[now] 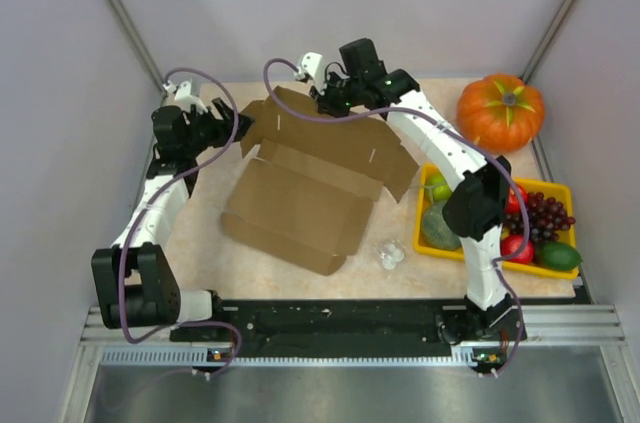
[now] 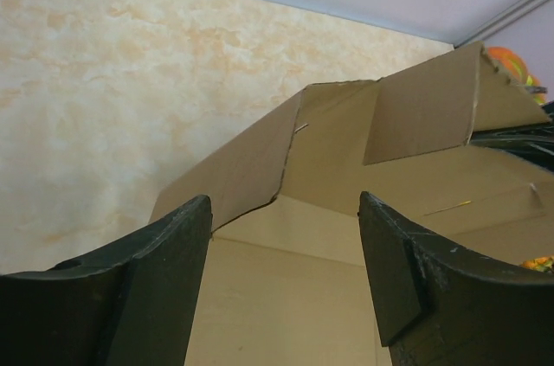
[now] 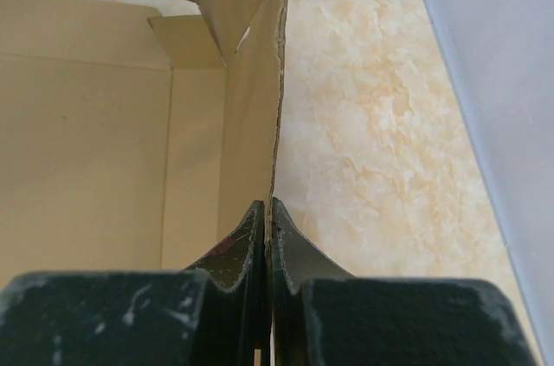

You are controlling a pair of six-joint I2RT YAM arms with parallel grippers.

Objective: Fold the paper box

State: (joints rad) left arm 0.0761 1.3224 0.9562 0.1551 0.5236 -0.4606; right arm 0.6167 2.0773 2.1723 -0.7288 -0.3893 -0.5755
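The paper box (image 1: pixel 300 198) is a brown cardboard sheet lying mid-table, its back wall and left flap raised. My right gripper (image 1: pixel 325 100) reaches over the far side and is shut on the top edge of the upright back wall; in the right wrist view the gripper (image 3: pixel 270 206) pinches that thin cardboard edge (image 3: pixel 279 80). My left gripper (image 1: pixel 232 133) is at the box's left end, beside the raised side flap. In the left wrist view this gripper (image 2: pixel 284 203) stands open, with the box's floor panel (image 2: pixel 294 236) showing in the gap and nothing held.
An orange pumpkin (image 1: pixel 500 111) sits at the back right. A yellow tray (image 1: pixel 548 184) with grapes (image 1: pixel 545 213) and other fruit stands along the right edge. A small clear object (image 1: pixel 390 255) lies to the right of the box. Grey walls close in the sides and back.
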